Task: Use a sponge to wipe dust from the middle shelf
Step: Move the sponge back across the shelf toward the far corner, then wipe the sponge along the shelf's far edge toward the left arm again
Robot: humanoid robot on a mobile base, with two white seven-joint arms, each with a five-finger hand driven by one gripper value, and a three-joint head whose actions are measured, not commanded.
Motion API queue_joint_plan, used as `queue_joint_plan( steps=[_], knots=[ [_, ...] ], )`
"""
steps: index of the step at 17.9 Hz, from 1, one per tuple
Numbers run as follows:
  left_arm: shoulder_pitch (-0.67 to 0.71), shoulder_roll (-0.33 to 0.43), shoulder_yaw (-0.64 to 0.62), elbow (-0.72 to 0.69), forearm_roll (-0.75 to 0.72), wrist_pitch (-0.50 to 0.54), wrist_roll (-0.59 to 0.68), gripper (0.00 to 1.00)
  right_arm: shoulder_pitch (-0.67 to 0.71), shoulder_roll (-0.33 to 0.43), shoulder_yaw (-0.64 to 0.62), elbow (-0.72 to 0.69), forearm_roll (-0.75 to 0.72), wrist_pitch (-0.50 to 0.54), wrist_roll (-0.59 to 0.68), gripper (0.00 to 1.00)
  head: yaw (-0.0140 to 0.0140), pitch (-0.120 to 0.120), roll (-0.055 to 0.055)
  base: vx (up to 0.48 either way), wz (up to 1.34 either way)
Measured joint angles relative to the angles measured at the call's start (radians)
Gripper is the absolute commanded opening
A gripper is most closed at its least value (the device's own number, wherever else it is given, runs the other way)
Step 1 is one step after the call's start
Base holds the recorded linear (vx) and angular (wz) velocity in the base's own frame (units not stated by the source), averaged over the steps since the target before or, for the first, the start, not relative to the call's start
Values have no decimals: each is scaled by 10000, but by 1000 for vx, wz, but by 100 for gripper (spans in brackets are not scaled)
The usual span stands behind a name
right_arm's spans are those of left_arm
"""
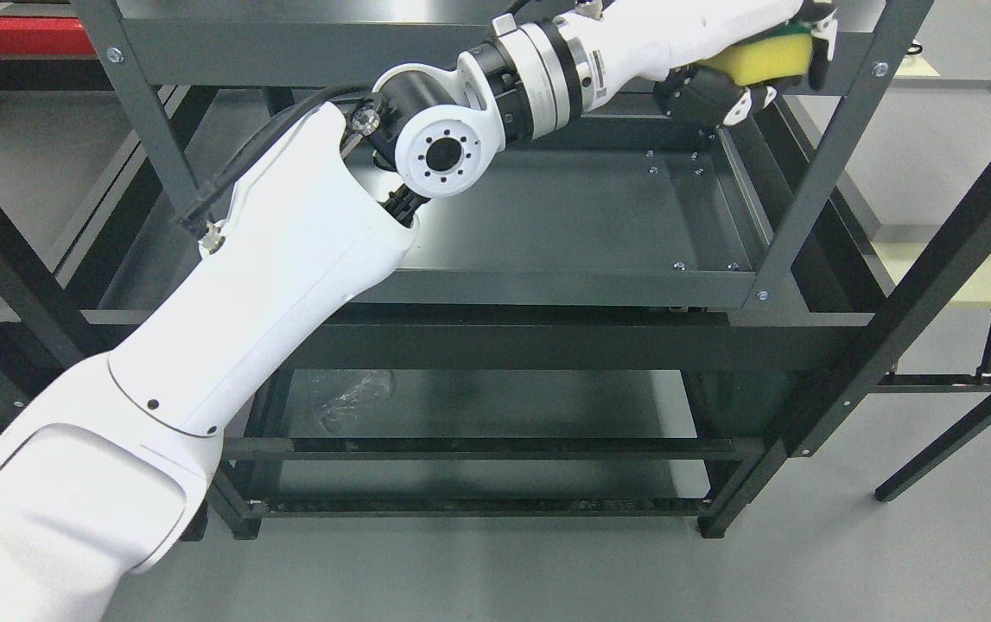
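My left arm comes in from the lower left and stretches across the dark metal rack to its far right corner. There the left hand point(750, 73) is shut on a yellow sponge with a green backing point(767, 59). Hand and sponge sit at the upper right post, just under the top shelf's front rail and above the right end of the middle shelf point(564, 216). I cannot tell if the sponge touches any surface. The fingertips are partly cut off by the top edge. No right arm shows.
The rack's grey posts point(815, 164) and rails frame the hand on the right. A lower shelf point(495, 406) carries a faint clear object. Black diagonal bars point(962, 250) of another frame stand at the right. Grey floor lies in front.
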Motion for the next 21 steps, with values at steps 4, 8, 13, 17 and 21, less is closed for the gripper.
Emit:
queue_joint_plan(
  steps=[4, 8, 13, 17, 21],
  knots=[
    [667, -63, 566, 46, -819, -621, -863, 0, 0, 0, 0, 0, 0, -3, 0, 100, 0, 0, 0, 0, 0],
    [1486, -28, 1662, -475, -1209, -786, -2056, 0, 0, 0, 0, 0, 0, -4, 0, 100, 0, 0, 0, 0, 0],
    [2163, 346, 3429, -1278, -1397, -1276, -3315, 0, 0, 0, 0, 0, 0, -4, 0, 100, 0, 0, 0, 0, 0],
    [2714, 759, 5186, -1727, -1448, -2121, -4394, 1, -1, 0, 0, 0, 0, -7, 0, 100, 0, 0, 0, 0, 0],
    [3363, 1214, 7053, -2003, -1305, -2710, -5184, 1, -1, 0, 0, 0, 0, -7, 0, 100, 0, 0, 0, 0, 0]
  ],
)
